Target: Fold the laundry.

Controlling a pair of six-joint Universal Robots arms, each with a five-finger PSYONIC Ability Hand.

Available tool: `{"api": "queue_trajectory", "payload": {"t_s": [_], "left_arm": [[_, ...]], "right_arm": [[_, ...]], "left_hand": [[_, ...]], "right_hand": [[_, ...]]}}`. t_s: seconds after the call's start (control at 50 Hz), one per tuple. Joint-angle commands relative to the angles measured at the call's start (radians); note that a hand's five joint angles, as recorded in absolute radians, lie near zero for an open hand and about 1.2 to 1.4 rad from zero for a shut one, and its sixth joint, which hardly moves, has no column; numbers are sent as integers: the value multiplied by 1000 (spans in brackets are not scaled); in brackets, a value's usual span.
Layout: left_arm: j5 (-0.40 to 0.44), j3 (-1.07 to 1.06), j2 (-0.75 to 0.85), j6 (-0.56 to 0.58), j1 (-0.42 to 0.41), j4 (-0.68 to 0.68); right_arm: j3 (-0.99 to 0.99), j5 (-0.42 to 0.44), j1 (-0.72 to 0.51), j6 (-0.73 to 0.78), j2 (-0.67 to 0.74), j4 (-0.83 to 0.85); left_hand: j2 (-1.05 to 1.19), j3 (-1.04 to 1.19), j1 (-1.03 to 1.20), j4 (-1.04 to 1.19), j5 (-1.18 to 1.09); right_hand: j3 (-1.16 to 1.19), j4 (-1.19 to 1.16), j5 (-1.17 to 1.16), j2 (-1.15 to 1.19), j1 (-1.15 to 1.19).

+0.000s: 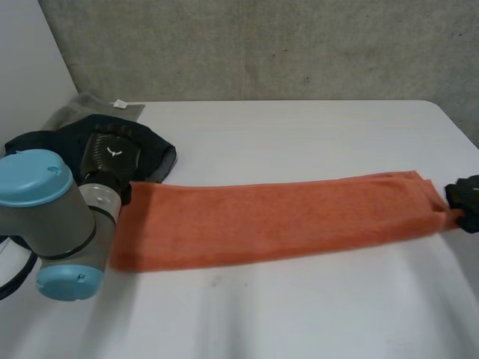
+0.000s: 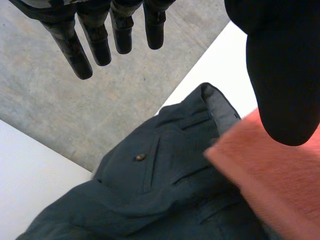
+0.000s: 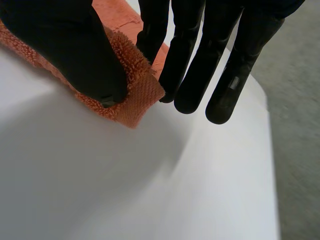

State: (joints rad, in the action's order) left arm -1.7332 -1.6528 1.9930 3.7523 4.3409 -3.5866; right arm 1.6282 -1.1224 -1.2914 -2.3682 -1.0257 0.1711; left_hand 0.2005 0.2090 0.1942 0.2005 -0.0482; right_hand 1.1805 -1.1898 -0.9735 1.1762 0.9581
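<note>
White table [image 1: 284, 314] lies nearest, and across it the orange towel [image 1: 277, 221] stretches as a narrow strip, already doubled lengthwise, its long axis running from one arm's side to the other. At the end by the left arm [image 1: 52, 224], the left hand [image 1: 112, 155] hovers with its fingers [image 2: 100, 45] straight and spread, grasping nothing. Its thumb hangs over the towel's end edge, so the cloth sits on the thumb side, not under the fingertips. At the far end the right hand [image 1: 465, 202] appears to nip the towel's corner [image 3: 137, 97] between the thumb and the nearest finger, the others straight beside it. The coming fold likely carries one short end to the other, and only the right hand looks ready. Beyond the left hand lie dark trousers [image 2: 150, 190], meeting the towel's end, and a grey cloth [image 1: 93, 105] further back. The left arm hides the towel's near corner, and the right hand's finger contact behind the cloth is hard to confirm.
</note>
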Motion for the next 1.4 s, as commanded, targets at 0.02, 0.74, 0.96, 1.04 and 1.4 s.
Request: {"api": "queue_trajectory", "payload": {"t_s": [0.02, 0.74, 0.96, 1.04, 1.4], "left_arm": [[1, -38, -56, -3, 2, 0], [0, -82, -137, -66, -40, 9], [1, -61, -123, -66, -132, 0], [0, -24, -102, -84, -182, -1], [14, 180, 136, -212, -388, 35]], "right_arm": [[-57, -19, 161, 102, -16, 1], [-229, 104, -950, 86, 68, 91], [-217, -19, -984, -17, 62, 80], [-197, -138, -893, -202, -16, 79], [170, -195, -502, -318, -192, -36]], "left_hand": [[-26, -34, -20, -26, 48], [-26, -34, -20, -26, 48], [-26, -34, -20, -26, 48], [-26, -34, -20, -26, 48], [-25, -34, -19, -25, 47]], "right_hand": [[216, -207, -248, 220, 438], [216, -207, -248, 220, 438], [-1006, 1015, 974, -1002, -784], [-1006, 1015, 974, -1002, -784], [-961, 970, 928, -957, -739]]}}
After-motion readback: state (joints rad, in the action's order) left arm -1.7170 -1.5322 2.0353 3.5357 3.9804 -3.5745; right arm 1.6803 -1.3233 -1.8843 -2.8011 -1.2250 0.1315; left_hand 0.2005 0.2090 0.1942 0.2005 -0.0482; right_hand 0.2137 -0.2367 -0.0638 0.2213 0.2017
